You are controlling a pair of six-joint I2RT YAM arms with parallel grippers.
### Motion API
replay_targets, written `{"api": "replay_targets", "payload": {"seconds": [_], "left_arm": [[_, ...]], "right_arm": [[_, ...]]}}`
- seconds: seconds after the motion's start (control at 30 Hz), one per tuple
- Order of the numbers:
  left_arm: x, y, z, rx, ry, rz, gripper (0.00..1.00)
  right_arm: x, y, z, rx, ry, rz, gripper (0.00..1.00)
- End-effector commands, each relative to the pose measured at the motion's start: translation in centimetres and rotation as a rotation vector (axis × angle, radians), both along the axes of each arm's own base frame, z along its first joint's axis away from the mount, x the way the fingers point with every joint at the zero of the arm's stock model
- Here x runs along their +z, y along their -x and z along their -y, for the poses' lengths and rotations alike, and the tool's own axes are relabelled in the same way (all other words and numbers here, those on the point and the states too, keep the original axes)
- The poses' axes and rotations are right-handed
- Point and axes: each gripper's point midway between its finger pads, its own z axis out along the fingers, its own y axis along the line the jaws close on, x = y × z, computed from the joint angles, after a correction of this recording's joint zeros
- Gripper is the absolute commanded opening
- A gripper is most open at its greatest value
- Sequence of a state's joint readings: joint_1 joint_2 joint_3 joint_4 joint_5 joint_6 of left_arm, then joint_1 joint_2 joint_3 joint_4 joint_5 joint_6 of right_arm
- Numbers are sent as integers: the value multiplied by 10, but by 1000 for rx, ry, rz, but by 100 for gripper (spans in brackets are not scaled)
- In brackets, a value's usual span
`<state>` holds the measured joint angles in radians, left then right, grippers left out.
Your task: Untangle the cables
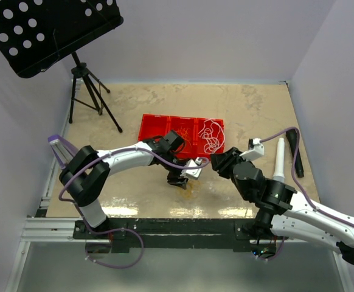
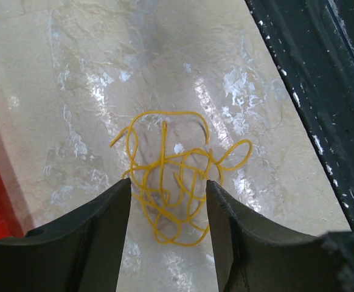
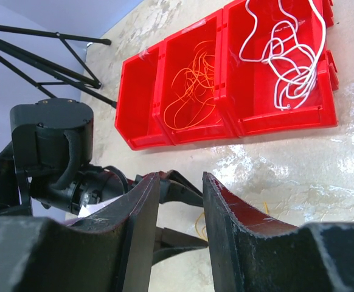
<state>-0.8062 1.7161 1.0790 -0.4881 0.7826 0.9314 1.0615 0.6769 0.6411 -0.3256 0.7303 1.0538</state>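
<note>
One orange cable tangle [image 2: 174, 182] lay in front of three red bins [image 3: 286, 118], the left gripper [image 2: 168, 188] with jaws apart astride it. The right gripper [image 3: 181, 182] had jaws apart, clamping nothing. Two bins held orange cables [image 3: 192, 85] and white cables [image 3: 286, 55].

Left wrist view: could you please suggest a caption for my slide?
Left tool, jaws apart, straddles a tangled orange cord lying on the marbled table.

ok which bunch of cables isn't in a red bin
The orange tangle on the table, between the fingers of the left gripper. The other orange bunch and the white bunch lie inside red bins.
</note>
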Motion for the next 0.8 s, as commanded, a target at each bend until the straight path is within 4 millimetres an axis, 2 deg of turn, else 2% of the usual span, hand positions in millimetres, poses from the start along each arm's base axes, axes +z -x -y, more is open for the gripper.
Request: {"api": "replay_targets", "payload": {"seconds": [0.0,0.13,0.27,0.33,0.53,0.67,0.73,0.77], "left_arm": [[12,5,19,-29,71,-27,57],[7,-6,26,22,73,-16,52],[8,-14,32,52,86,-3,35],[9,-13,33,55,89,-17,30],[9,-2,27,35,90,-36,26],[15,-2,25,47,101,-23,9],[20,1,24,51,109,-27,9],[21,2,23,54,111,-35,13]], "right_arm": [[7,-2,1,-16,-23,16,40],[8,0,7,-28,-32,12,40],[11,2,12,-37,-46,19,40],[10,2,13,-41,-40,17,40],[12,1,18,-62,-38,19,40],[14,1,22,-74,-46,22,40],[15,2,23,-76,-52,19,40],[15,2,23,-77,-52,17,40]]}}
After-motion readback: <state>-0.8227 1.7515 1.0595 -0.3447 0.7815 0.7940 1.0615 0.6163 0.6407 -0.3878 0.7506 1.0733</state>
